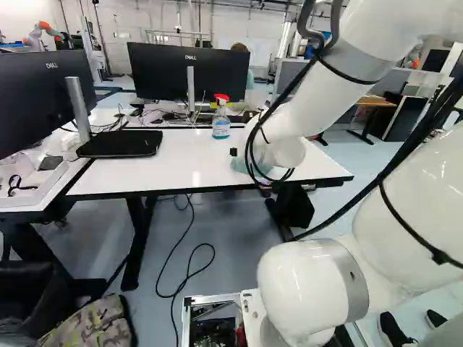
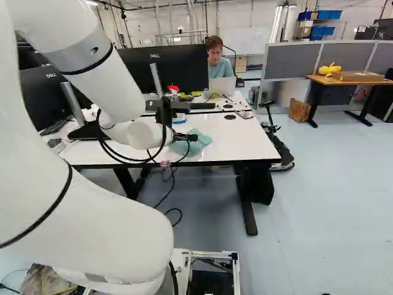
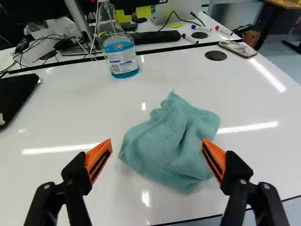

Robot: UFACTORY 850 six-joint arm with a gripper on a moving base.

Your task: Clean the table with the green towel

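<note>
**Crumpled green towel lies ahead of an open gripper**

From here I see a big room, its smooth grey-blue floor running well past the gripper. Grey partitions with flat panels stand far beyond it, near a wood-topped desk. Under the jaws is the white table, so glossy it throws back streaks of light. Two black monitors stand beyond and off to one side of the gripper, each with a pale maker's name. The jaws are well apart, clamped on nothing, their orange pads ribbed and wedge-shaped. The green towel, soft and rumpled, lies on the table ahead of and between them, overlapped by one finger; whether they touch, I can't tell. Past it stands a clear plastic spray bottle of blue liquid, its red trigger above a white label of small print.
</note>
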